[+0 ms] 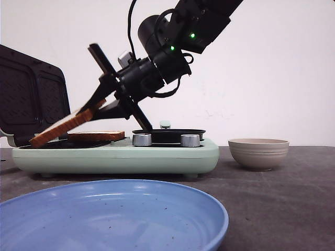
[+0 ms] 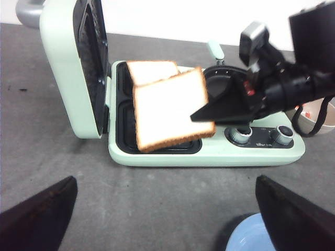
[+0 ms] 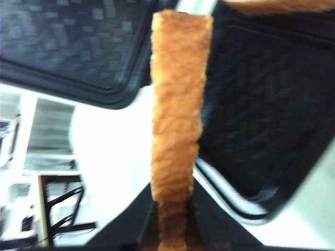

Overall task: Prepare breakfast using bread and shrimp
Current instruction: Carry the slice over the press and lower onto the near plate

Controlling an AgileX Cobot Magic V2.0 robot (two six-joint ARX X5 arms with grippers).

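**Bread slice held tilted over the open sandwich maker**

At the far left the maker's dark lid (image 1: 29,94) stands open, its ribbed plates facing the room. Below it the mint-green maker (image 1: 115,157) sits on the grey table (image 1: 282,198). One slice of bread (image 1: 96,136) lies flat on the plate. A second slice (image 1: 63,127) slants above it, its low end down at the plate's left edge, its high end up in the right gripper (image 1: 94,107). That gripper's black fingers (image 3: 201,209) are clamped on the slice's edge; the right wrist view shows the crust (image 3: 177,130) running straight up from between them.

From the left wrist view, the held slice (image 2: 170,110) overlaps the flat one (image 2: 152,71), covering its near part. The left gripper (image 2: 167,209) hangs well clear of the maker, fingers wide apart with nothing between them.

Right of the bread, a small black pan (image 1: 168,133) sits on the maker, behind two silver knobs (image 1: 141,139). Further right stands a beige ribbed bowl (image 1: 258,152); its contents are hidden. A blue plate (image 1: 112,217) lies nearest me.
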